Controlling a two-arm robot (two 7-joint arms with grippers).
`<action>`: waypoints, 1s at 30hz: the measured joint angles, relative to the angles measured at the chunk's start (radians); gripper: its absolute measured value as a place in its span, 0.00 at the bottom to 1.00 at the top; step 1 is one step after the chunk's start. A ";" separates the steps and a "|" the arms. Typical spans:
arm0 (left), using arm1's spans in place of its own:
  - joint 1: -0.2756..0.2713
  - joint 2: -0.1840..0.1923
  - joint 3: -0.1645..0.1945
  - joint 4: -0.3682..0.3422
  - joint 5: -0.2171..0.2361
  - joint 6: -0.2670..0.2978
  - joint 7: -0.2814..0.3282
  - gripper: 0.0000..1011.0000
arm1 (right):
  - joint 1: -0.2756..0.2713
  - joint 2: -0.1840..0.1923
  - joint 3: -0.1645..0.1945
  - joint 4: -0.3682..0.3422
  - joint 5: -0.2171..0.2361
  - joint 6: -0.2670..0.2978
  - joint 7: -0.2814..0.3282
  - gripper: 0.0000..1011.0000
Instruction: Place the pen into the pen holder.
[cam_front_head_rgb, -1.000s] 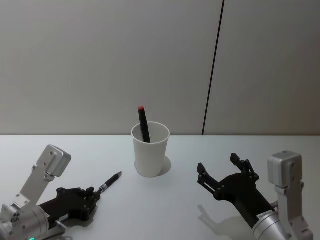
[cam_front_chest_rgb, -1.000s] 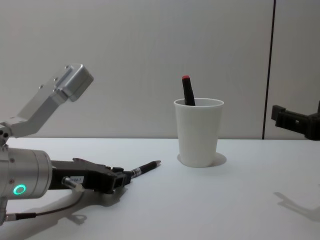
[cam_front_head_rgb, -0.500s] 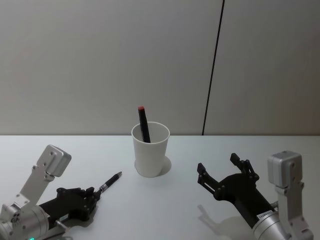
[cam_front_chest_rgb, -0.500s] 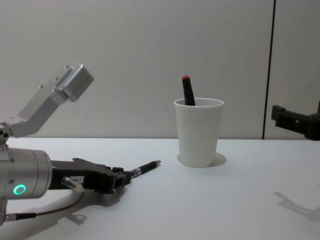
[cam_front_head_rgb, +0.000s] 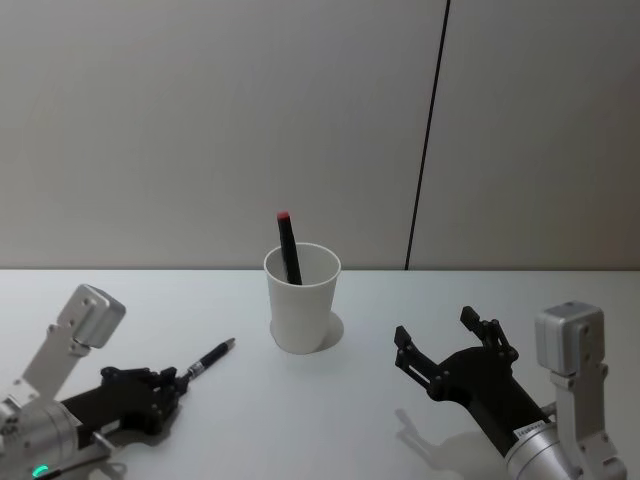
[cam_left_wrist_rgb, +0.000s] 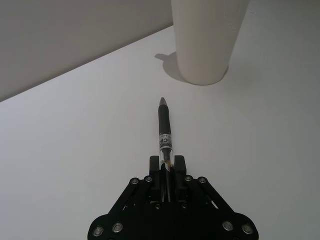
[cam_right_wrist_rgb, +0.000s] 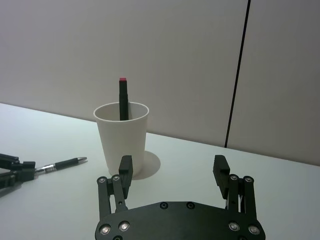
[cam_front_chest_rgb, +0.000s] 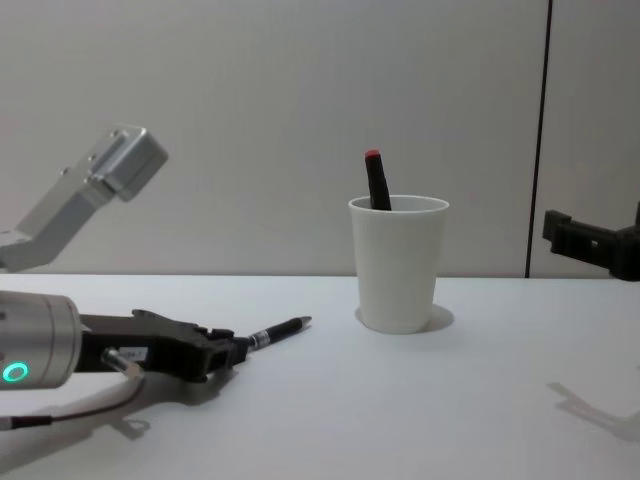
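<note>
Nearest to us, low at the left of the white bench (cam_front_head_rgb: 330, 430), the left tool (cam_left_wrist_rgb: 167, 167) is clamped on the rear end of a slim black pen with a clear labelled middle (cam_left_wrist_rgb: 164, 131). The pen lies nearly flat, close over the bench, with its tip aimed at the holder. We cannot tell whether the tip touches the surface.

At the right, the right tool (cam_right_wrist_rgb: 172, 164) hovers above the bench with its jaws spread wide and nothing between them. It is well apart from the pen and, as far as we judge, idle.

Farther out, near the middle of the bench, stands the pen holder, a plain white tapered paper cup with a rolled rim (cam_front_head_rgb: 301, 300). It is upright, and the pen's tip is near it but apart. A black marker with a red end (cam_front_head_rgb: 287, 243) already leans inside it, rising past the rim.

We judge the task to be at an early stage. The pen is gripped, but lifting it, turning it upright over the rim and dropping it in are all left to do.
</note>
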 joint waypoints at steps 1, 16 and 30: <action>-0.013 0.002 0.001 0.021 0.001 -0.016 -0.013 0.17 | 0.000 0.000 0.000 0.000 0.000 0.000 0.000 0.99; -0.102 0.008 0.000 0.151 0.002 -0.162 -0.083 0.17 | 0.000 0.000 0.000 0.000 0.000 0.000 0.000 0.99; -0.121 0.021 -0.033 0.140 0.005 -0.300 -0.101 0.17 | 0.000 0.000 0.000 0.000 0.000 0.000 0.000 0.99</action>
